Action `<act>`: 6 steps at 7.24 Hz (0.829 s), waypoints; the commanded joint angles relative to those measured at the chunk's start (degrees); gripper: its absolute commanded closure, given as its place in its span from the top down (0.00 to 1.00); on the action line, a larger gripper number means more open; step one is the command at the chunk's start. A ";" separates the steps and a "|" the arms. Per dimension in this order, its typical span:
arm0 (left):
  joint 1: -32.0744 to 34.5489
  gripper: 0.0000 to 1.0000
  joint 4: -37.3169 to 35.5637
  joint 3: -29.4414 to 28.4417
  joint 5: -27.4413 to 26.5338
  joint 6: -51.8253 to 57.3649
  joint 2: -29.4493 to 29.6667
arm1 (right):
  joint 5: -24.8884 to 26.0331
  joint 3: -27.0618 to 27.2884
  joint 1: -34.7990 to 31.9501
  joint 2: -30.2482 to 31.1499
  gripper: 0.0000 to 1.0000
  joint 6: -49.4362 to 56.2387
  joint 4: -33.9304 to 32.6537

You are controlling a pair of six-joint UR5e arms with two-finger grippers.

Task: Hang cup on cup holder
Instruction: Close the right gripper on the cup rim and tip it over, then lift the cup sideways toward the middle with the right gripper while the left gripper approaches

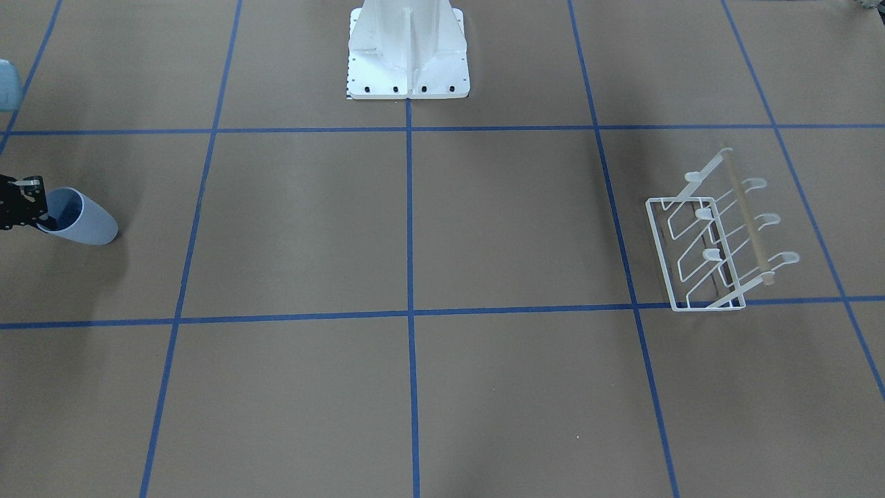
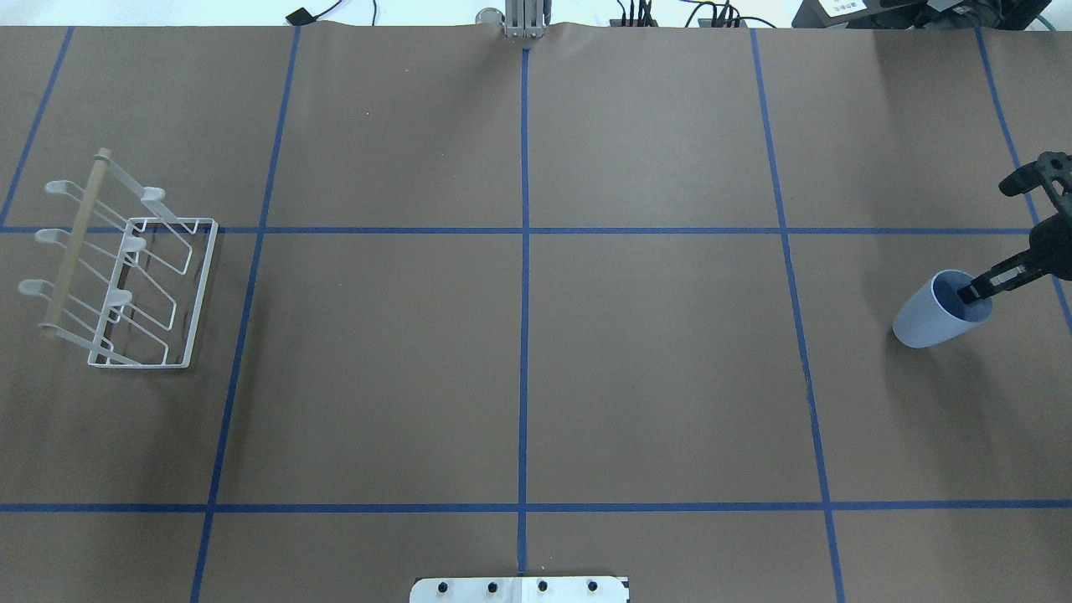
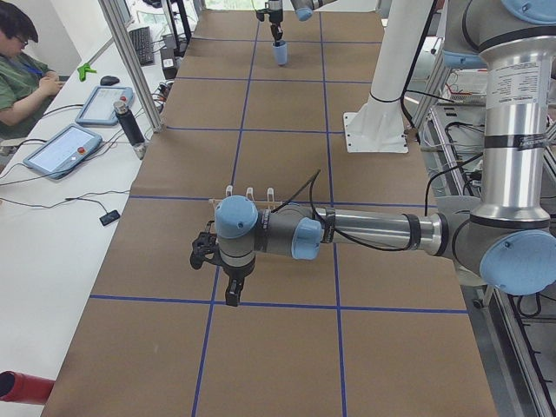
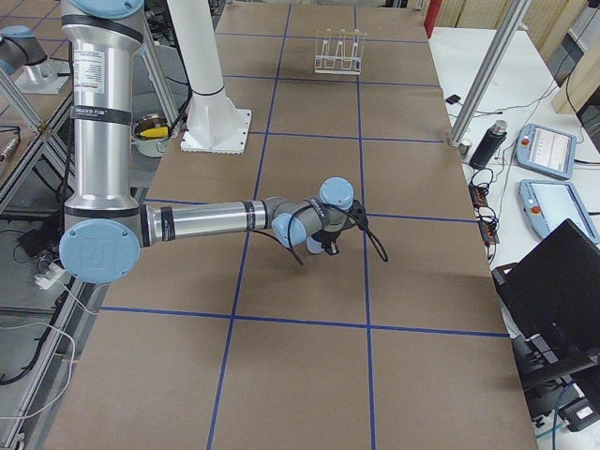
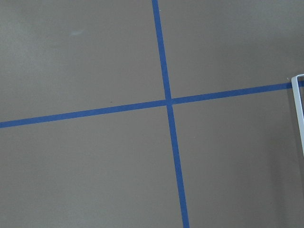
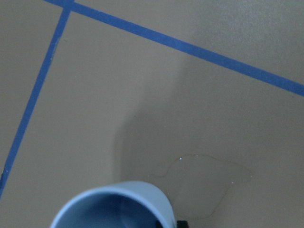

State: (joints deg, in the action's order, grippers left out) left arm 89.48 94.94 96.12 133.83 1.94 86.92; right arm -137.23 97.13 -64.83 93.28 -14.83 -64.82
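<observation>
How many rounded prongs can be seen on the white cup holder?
6. Three prongs lie outside the wooden rod; three lie between the rod and the cup holder's frame. None seems hidden.

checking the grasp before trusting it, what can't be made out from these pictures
Right pincer: whether it grips the cup. Overhead shows one finger inside the rim, the other unseen; the front view's edge cuts the pincer off.
Left pincer: only in the left side view, too small to judge open or shut.
Cup holder: mostly hidden behind the left arm in that view.
</observation>
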 commanded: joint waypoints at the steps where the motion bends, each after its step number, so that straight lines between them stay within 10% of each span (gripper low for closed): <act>1: -0.27 0.99 0.33 0.47 1.42 0.00 0.17 | -0.05 2.35 -1.52 -0.46 0.00 -0.02 0.39; 6: -4.04 0.99 4.89 3.19 15.04 -8.99 3.77 | -3.13 4.38 -0.13 -15.55 0.00 -23.25 6.18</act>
State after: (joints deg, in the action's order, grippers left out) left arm 86.80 98.29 98.26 146.72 -1.30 89.69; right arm -140.05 101.42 -65.90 81.75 -30.06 -60.34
